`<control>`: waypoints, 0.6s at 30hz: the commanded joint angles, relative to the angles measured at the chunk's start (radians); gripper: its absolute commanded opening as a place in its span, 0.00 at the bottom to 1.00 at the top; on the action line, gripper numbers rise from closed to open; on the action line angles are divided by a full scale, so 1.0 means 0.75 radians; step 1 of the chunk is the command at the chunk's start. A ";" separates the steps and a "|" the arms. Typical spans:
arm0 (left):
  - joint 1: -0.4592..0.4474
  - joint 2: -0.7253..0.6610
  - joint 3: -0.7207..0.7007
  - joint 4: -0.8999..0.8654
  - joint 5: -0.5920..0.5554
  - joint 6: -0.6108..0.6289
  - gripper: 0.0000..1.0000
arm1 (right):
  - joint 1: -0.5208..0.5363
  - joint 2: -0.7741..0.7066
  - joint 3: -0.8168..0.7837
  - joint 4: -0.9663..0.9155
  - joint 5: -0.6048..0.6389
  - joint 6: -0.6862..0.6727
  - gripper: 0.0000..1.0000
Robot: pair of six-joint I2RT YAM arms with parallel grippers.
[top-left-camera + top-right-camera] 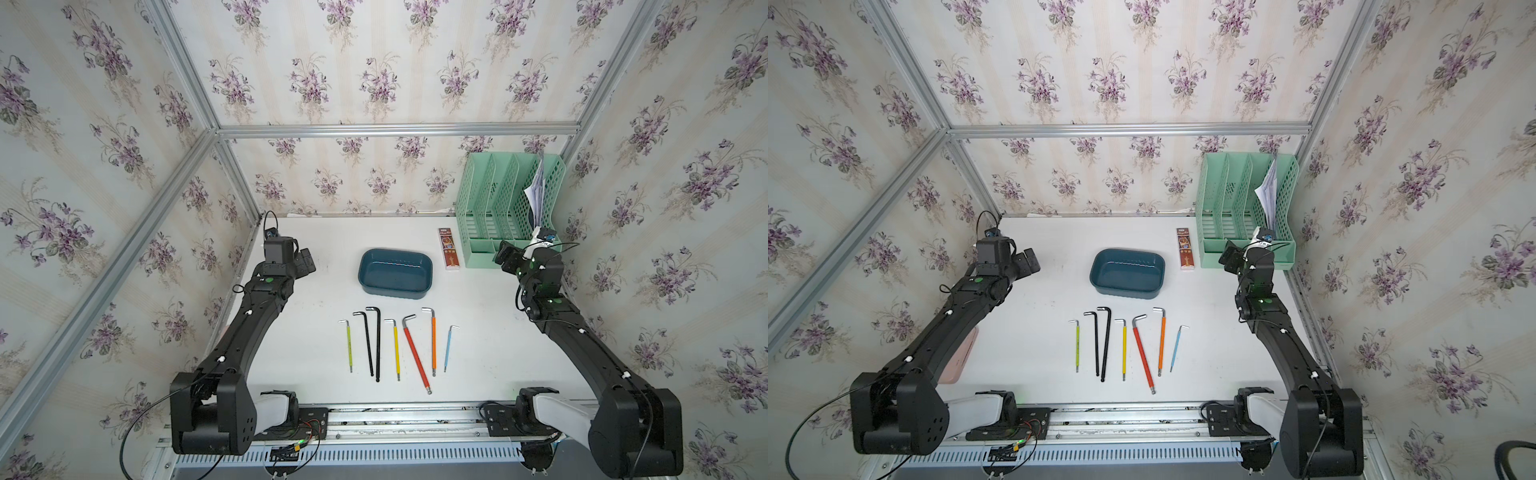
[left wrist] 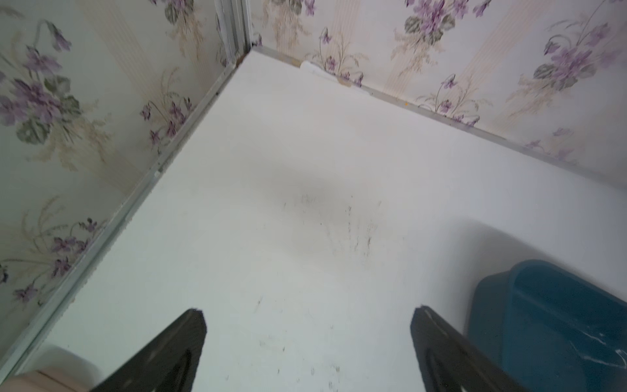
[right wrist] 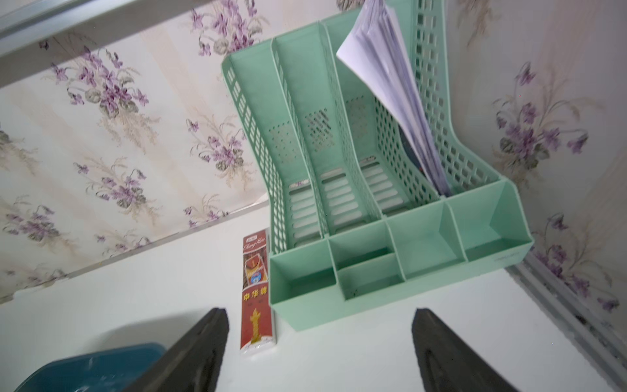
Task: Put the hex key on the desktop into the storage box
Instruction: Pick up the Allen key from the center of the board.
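Several hex keys lie side by side on the white desktop [image 1: 478, 332], among them a red one [image 1: 417, 357] [image 1: 1143, 355], an orange one [image 1: 433, 340] and two black ones [image 1: 378, 345]. The teal-blue storage box [image 1: 395, 272] [image 1: 1127, 272] stands just behind them with nothing in it. My left gripper [image 1: 307, 261] [image 2: 308, 310] hovers left of the box, open over bare desktop. My right gripper [image 1: 505, 254] [image 3: 320, 310] hovers at the right near the back, open with nothing between its fingers. Both wrist views catch a corner of the box [image 2: 559, 322] [image 3: 95, 366].
A mint-green file organiser [image 1: 507, 208] [image 3: 373, 203] holding papers stands at the back right corner. A narrow red packet [image 1: 449, 248] [image 3: 258, 305] lies beside it. A pink object [image 1: 961, 357] sits under the left arm. Walls and aluminium rails close in three sides.
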 commanded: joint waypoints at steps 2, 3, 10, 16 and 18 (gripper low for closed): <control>-0.003 -0.030 0.006 -0.277 0.281 -0.095 0.99 | 0.003 -0.041 0.044 -0.456 -0.303 0.189 0.76; -0.008 -0.038 -0.004 -0.293 0.345 -0.092 0.99 | 0.005 -0.060 0.024 -0.472 -0.380 0.212 0.74; -0.064 -0.063 -0.016 -0.455 0.546 -0.094 0.99 | 0.108 -0.116 -0.015 -0.720 -0.472 0.253 0.68; -0.161 -0.006 0.024 -0.503 0.614 -0.054 0.99 | 0.381 -0.050 0.031 -0.904 -0.259 0.318 0.70; -0.210 0.030 0.052 -0.513 0.608 -0.025 0.99 | 0.450 -0.007 0.027 -0.910 -0.268 0.338 0.68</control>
